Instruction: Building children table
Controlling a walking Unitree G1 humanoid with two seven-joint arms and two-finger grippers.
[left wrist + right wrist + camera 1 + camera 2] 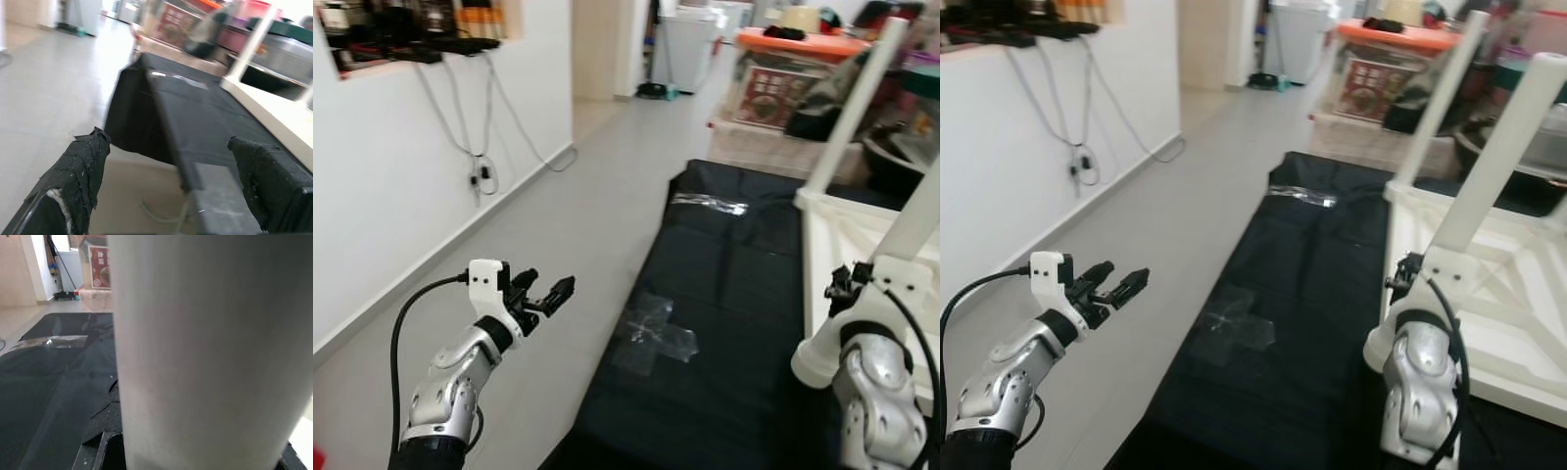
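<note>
The right gripper [1408, 266] sits at the near table leg [1503, 162] — pressed against the white post, which rises steeply up and away from it; whether its fingers clamp it I cannot tell. The upturned table [1518, 284] lies just beyond. The left gripper [540, 291] hovers spread wide, well apart — the farther arm.

Both arms are silver metal with rounded shells and white wrist blocks. The left claw [544, 290] has cloth-wrapped black fingers [78, 176]; black cables loop beside each forearm.
</note>
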